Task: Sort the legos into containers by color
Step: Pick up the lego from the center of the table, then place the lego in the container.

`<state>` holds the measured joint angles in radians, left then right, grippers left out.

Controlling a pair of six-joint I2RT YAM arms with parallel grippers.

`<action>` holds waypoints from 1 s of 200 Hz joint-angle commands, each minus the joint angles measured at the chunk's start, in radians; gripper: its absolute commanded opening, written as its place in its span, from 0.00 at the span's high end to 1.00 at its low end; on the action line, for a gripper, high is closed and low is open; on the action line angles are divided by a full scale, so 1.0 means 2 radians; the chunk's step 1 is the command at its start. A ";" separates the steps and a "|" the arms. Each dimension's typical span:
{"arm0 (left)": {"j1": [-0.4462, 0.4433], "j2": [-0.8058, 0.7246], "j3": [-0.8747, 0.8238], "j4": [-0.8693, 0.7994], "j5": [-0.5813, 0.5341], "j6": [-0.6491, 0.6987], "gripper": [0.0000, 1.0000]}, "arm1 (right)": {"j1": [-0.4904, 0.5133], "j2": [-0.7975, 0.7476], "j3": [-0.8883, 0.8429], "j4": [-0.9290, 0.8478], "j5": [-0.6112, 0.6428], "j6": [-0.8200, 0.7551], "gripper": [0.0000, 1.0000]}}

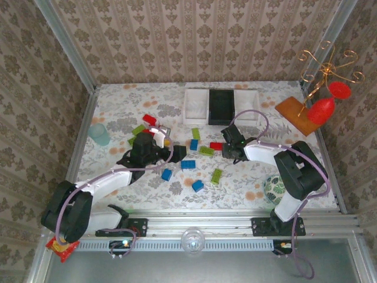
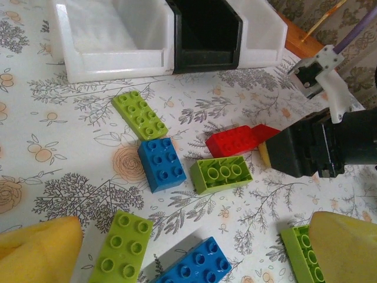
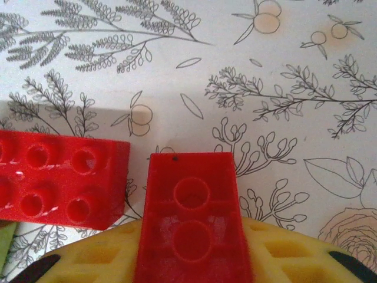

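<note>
In the right wrist view my right gripper (image 3: 191,259) is shut on a red lego (image 3: 191,206), which is held underside up between the yellow pads (image 3: 283,253) just above the table. A second red lego (image 3: 59,186) lies right beside it. From above, the right gripper (image 1: 227,146) hangs over the table's middle, in front of the bins. My left gripper (image 2: 191,250) stands open, its yellow fingertips (image 2: 35,247) wide apart above a green lego (image 2: 121,247) and a blue lego (image 2: 194,265). Two white bins (image 1: 197,106) (image 1: 247,103) flank a black bin (image 1: 221,106) at the back.
Loose legos are scattered mid-table: green (image 1: 195,133), blue (image 1: 194,144), green (image 1: 217,175), blue (image 1: 197,186), red (image 1: 149,119). A teal cup (image 1: 100,134) stands at the left. An orange board (image 1: 297,115) with red ornaments (image 1: 321,110) sits at the back right.
</note>
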<state>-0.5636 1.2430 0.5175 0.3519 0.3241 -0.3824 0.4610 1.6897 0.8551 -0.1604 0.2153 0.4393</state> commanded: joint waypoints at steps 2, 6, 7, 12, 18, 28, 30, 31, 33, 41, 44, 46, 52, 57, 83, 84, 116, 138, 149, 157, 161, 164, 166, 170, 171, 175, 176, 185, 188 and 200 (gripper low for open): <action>-0.004 0.002 0.010 0.001 -0.008 -0.005 0.00 | -0.007 -0.038 -0.006 0.002 0.020 -0.011 0.63; -0.004 0.002 0.010 0.001 -0.009 -0.005 0.00 | -0.009 -0.046 -0.005 0.000 0.018 -0.014 0.64; -0.004 0.003 0.011 0.001 -0.009 -0.005 0.00 | -0.009 -0.047 -0.005 0.000 0.018 -0.015 0.64; -0.004 0.003 0.010 0.001 -0.009 -0.006 0.00 | -0.012 -0.057 -0.002 -0.002 0.016 -0.020 0.65; -0.004 0.004 0.010 0.001 -0.009 -0.006 0.00 | -0.016 -0.066 0.003 -0.004 0.016 -0.026 0.66; -0.004 0.006 0.012 0.003 -0.009 -0.006 0.00 | -0.023 -0.078 0.015 -0.008 0.017 -0.034 0.66; -0.004 0.007 0.012 0.003 -0.009 -0.006 0.00 | -0.025 -0.079 0.017 -0.009 0.018 -0.035 0.66; -0.004 0.007 0.013 0.003 -0.009 -0.006 0.00 | -0.026 -0.080 0.019 -0.009 0.018 -0.036 0.66; -0.004 0.007 0.013 0.003 -0.008 -0.006 0.00 | -0.029 -0.081 0.022 -0.010 0.019 -0.038 0.66; -0.004 0.010 0.015 0.004 -0.007 -0.006 0.00 | -0.042 -0.084 0.033 -0.010 0.020 -0.042 0.66; -0.004 0.011 0.016 0.004 -0.006 -0.005 0.00 | -0.047 -0.085 0.038 -0.010 0.019 -0.042 0.66; -0.004 0.011 0.016 0.004 -0.006 -0.006 0.00 | -0.051 -0.085 0.041 -0.010 0.018 -0.043 0.66; -0.004 0.012 0.018 0.005 -0.006 -0.007 0.00 | -0.063 -0.085 0.050 -0.008 0.014 -0.043 0.66; -0.004 0.013 0.019 0.004 -0.006 -0.008 0.00 | -0.074 -0.083 0.058 -0.004 0.011 -0.043 0.66; -0.004 0.015 0.030 -0.002 -0.008 -0.008 0.00 | -0.121 -0.041 0.125 0.005 0.000 -0.035 0.67; -0.004 0.015 0.030 -0.002 -0.008 -0.008 0.00 | -0.122 -0.038 0.128 0.004 -0.001 -0.035 0.66; -0.004 0.032 0.052 -0.018 0.000 -0.009 0.00 | -0.156 0.069 0.239 -0.010 -0.013 -0.027 0.65; -0.005 0.042 0.064 -0.031 0.007 -0.009 0.00 | -0.163 0.148 0.321 -0.032 -0.015 -0.029 0.61; -0.005 0.046 0.068 -0.038 0.012 -0.010 0.00 | -0.166 0.177 0.357 -0.046 -0.014 -0.031 0.57; -0.005 0.048 0.070 -0.043 0.015 -0.010 0.00 | -0.167 0.192 0.377 -0.057 -0.011 -0.034 0.54; -0.005 0.049 0.071 -0.046 0.016 -0.010 0.00 | -0.166 0.196 0.385 -0.061 -0.008 -0.037 0.51; -0.005 0.048 0.071 -0.048 0.017 -0.011 0.00 | -0.166 0.197 0.389 -0.063 -0.006 -0.039 0.49; -0.006 0.048 0.071 -0.050 0.017 -0.010 0.00 | -0.166 0.196 0.391 -0.064 -0.005 -0.041 0.48; -0.006 0.048 0.071 -0.052 0.018 -0.010 0.00 | -0.165 0.193 0.393 -0.066 -0.001 -0.044 0.45; -0.006 0.048 0.071 -0.053 0.018 -0.010 0.00 | -0.165 0.192 0.393 -0.066 0.000 -0.045 0.45; -0.006 0.047 0.071 -0.054 0.018 -0.010 0.00 | -0.165 0.187 0.393 -0.066 0.003 -0.049 0.43; -0.006 0.047 0.071 -0.055 0.018 -0.010 0.00 | -0.165 0.185 0.392 -0.066 0.005 -0.050 0.42; -0.006 0.044 0.068 -0.057 0.018 -0.010 0.00 | -0.162 0.166 0.383 -0.066 0.014 -0.057 0.40; -0.006 0.044 0.067 -0.058 0.017 -0.009 0.00 | -0.161 0.157 0.377 -0.065 0.016 -0.060 0.40; -0.006 0.039 0.063 -0.062 0.010 -0.008 0.00 | -0.152 0.114 0.341 -0.059 0.023 -0.067 0.39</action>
<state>-0.5690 1.3361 0.6350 0.2676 0.3374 -0.3897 0.1329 2.0766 1.5883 -0.2543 0.2108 0.3470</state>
